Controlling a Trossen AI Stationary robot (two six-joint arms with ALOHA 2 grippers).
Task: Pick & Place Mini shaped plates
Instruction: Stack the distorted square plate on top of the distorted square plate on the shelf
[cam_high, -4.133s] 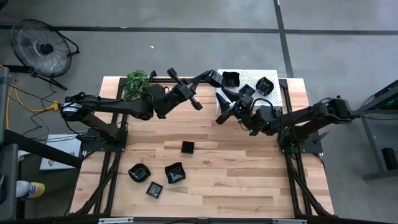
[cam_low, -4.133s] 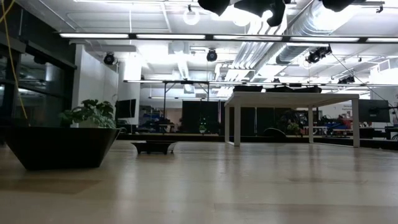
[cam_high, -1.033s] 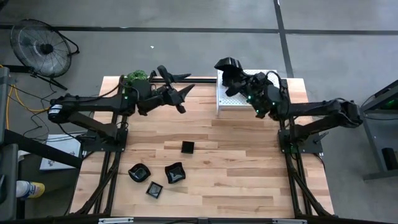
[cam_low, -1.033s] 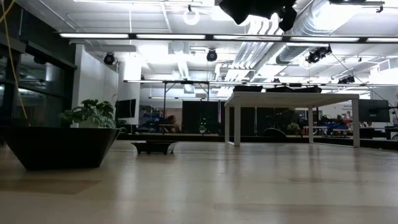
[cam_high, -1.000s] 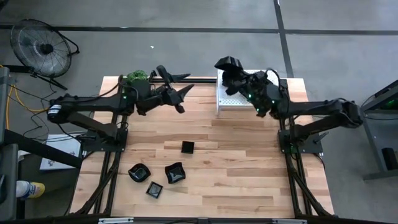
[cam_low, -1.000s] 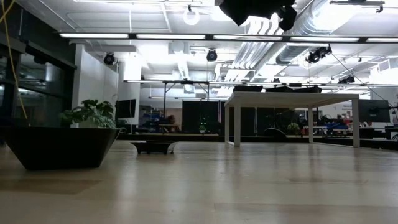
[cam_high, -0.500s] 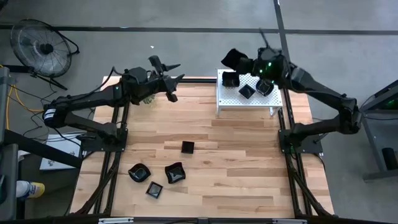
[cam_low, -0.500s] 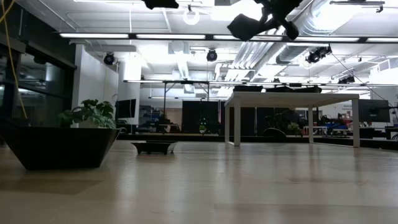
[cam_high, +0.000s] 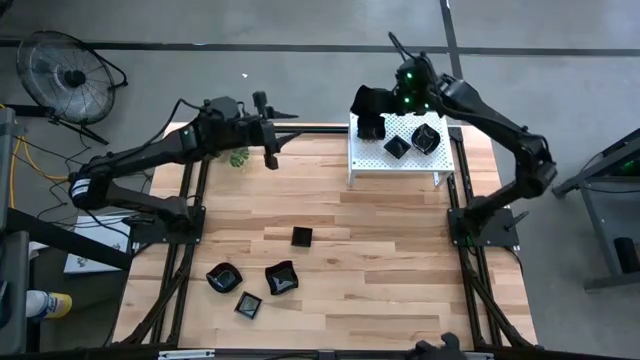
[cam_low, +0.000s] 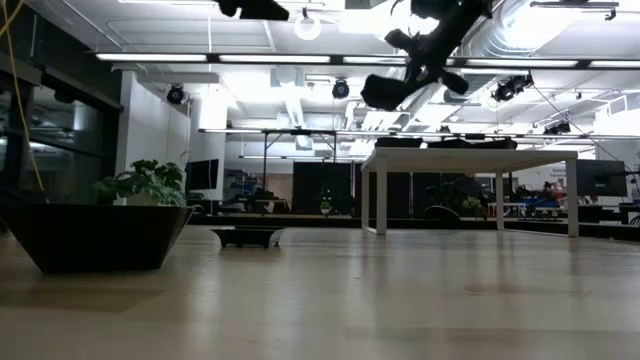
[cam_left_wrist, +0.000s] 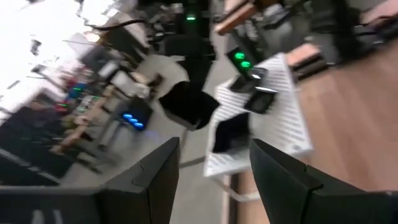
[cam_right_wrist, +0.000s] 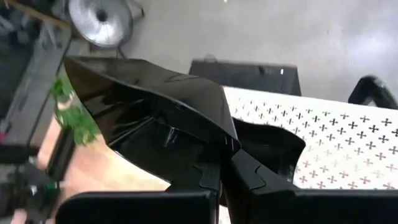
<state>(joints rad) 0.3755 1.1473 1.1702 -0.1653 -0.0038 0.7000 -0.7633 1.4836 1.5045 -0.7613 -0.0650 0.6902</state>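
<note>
A grey concrete floor (cam_high: 300, 25) surrounds the wooden counter (cam_high: 380, 250), crossed by dark seam lines. A round floor fan (cam_high: 70, 75) stands at ten o'clock from the counter. Beyond, long ceiling strip lights (cam_low: 300, 58) glow over a white table (cam_low: 470, 160) and a leafy potted plant (cam_low: 150, 182).

table (cam_high: 380, 250): light planked wood, smooth | plates (cam_high: 281, 279): glossy black (mirror-like) | rack (cam_high: 372, 162): white, perforated, matt
</note>
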